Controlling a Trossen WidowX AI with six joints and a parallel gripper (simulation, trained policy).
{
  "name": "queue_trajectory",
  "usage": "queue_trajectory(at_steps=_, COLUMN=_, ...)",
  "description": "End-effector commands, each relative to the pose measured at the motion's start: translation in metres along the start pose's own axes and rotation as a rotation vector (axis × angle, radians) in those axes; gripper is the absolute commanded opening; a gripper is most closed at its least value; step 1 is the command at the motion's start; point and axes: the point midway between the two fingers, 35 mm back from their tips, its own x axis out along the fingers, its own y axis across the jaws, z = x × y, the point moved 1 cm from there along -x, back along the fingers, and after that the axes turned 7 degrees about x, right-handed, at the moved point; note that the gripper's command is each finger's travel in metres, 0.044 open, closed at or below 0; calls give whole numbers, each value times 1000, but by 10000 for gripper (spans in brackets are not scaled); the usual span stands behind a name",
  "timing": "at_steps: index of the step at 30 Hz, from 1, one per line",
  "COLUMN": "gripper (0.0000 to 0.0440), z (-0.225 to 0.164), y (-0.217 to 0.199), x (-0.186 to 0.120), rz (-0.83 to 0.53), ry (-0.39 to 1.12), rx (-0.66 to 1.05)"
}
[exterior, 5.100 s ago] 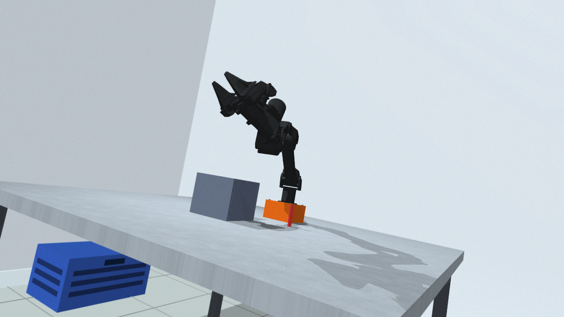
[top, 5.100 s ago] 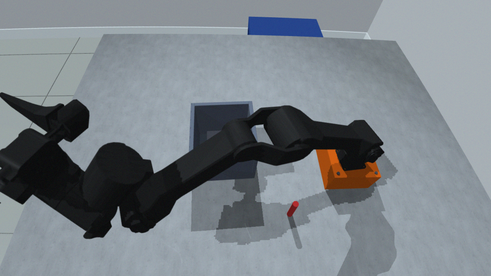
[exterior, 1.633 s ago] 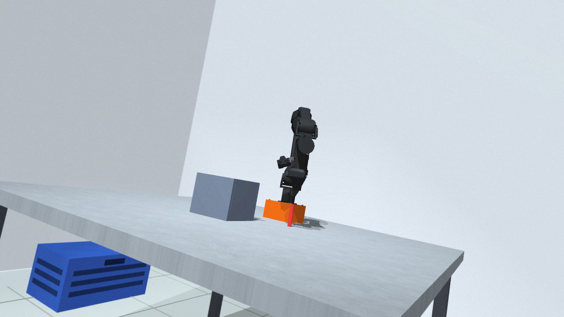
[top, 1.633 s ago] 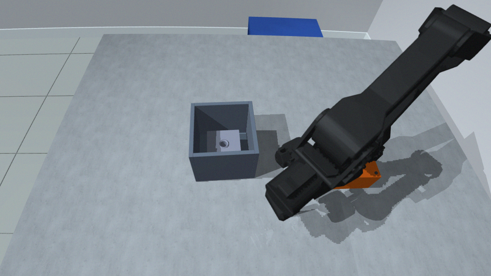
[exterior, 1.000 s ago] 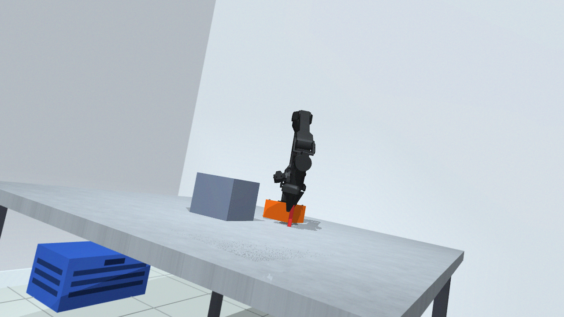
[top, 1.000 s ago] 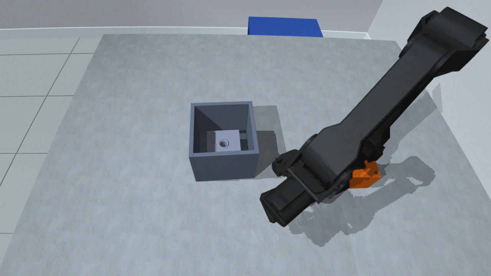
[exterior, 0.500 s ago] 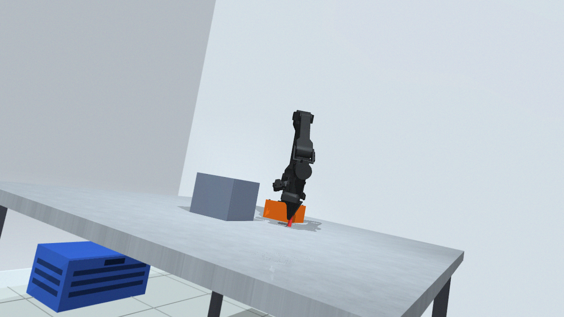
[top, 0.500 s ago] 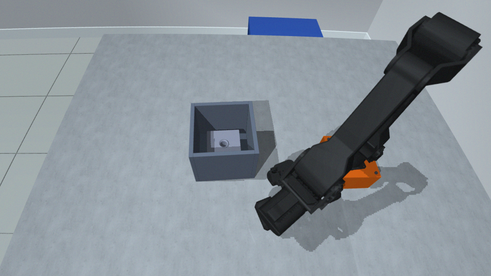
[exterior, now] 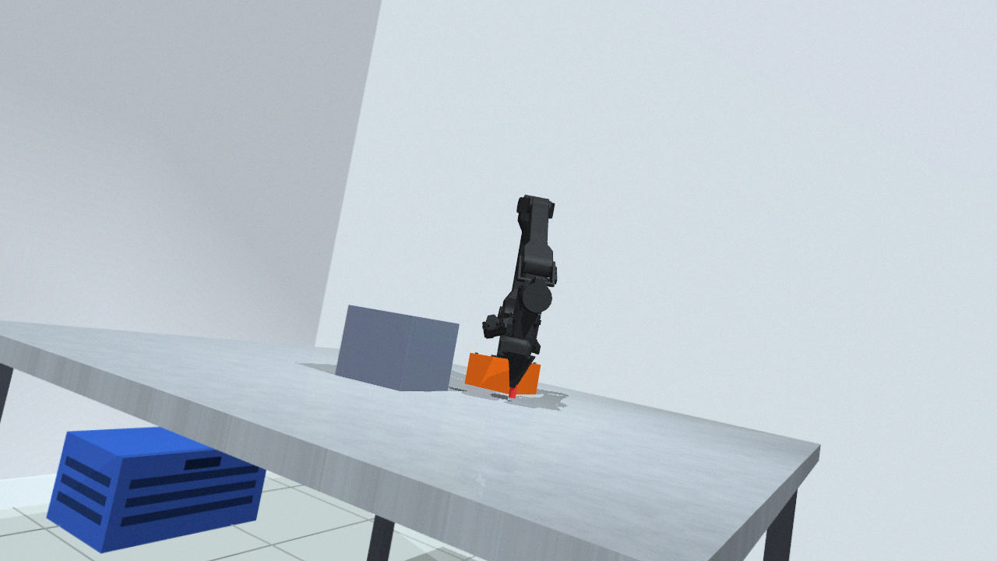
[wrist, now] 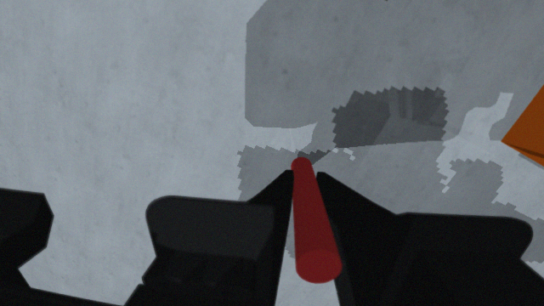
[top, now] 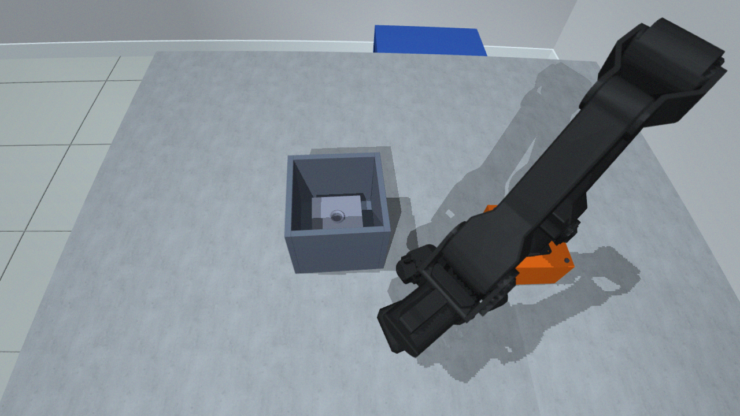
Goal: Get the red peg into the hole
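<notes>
The red peg (exterior: 512, 393) (wrist: 312, 221) is roughly upright, right of the box. My gripper (exterior: 512, 384) (wrist: 303, 178) is shut on it, with one finger on each side. The peg's lower end is at or just above the table; I cannot tell if it touches. In the top view the peg and fingertips are hidden under the arm. The open grey box (top: 339, 253) (exterior: 372, 348) stands left of my gripper. Inside it, at the bottom, lies the pale plate (top: 352, 204) with an empty round hole (top: 337, 216).
The orange block (top: 543, 270) (exterior: 480, 369) (wrist: 529, 132) at the arm's base stands close behind my gripper. The box's tall walls rise between my gripper and the plate. A blue crate (top: 426, 40) (exterior: 156, 440) is off the table, on the floor.
</notes>
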Motion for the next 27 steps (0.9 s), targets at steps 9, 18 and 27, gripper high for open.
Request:
queue_trajectory(at_steps=9, gripper=0, z=-4, y=24, x=-37, rz=120, ry=61, rx=34)
queue_trajectory(at_steps=18, gripper=0, z=1, y=43, x=-74, rz=216, ry=86, rx=34)
queue_trajectory(at_steps=27, gripper=0, z=20, y=59, x=-111, rz=289, ry=67, rx=25)
